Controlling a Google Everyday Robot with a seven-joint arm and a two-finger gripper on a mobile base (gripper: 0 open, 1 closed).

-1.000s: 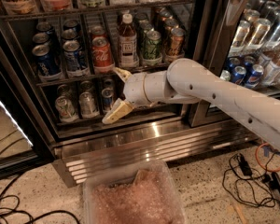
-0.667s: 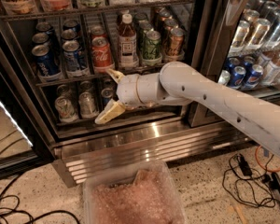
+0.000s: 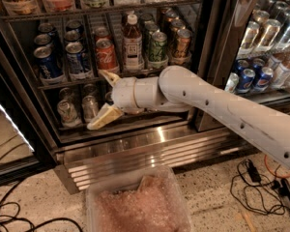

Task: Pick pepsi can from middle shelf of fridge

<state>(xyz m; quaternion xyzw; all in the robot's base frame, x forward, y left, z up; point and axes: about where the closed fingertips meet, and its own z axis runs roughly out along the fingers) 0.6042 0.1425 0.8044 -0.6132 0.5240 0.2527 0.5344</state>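
Shifted the gripper (image 3: 95, 99) further left along the fridge (image 3: 150, 151) front; now sits just under the middle shelf (image 3: 63, 84), before the lower cans (image 3: 67, 111).

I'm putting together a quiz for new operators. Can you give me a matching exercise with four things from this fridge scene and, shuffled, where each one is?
Things:
1. pepsi can
2. Coca-Cola can
3. gripper
4. plastic bin

Places:
A. on the floor in front of the fridge
B. on the middle shelf, just left of the bottle
C. open, in front of the fridge just below the middle shelf
D. on the middle shelf, left of the Coca-Cola can

Pairs: 1-D, 2-B, 3-C, 4-A
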